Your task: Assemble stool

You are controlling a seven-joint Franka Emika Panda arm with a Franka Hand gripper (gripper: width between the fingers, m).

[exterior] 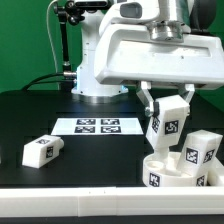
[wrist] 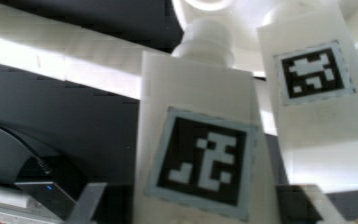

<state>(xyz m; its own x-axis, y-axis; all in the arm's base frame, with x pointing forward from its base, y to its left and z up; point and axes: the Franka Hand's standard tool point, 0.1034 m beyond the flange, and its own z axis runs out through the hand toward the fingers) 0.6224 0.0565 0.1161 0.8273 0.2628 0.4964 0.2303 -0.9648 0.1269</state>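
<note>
Fitting: the end effector (exterior: 166,118) is clamped on a stool leg (exterior: 168,121), held tilted just above the seat (exterior: 165,171).
Seat: at the worktop's (exterior: 60,172) front edge, one leg (exterior: 200,152) already standing in it.
Spare leg: lying well apart from the seat, in front and to the left of the marker board (exterior: 97,126).
Next: probably upright the leg over its socket, then press down.
</note>
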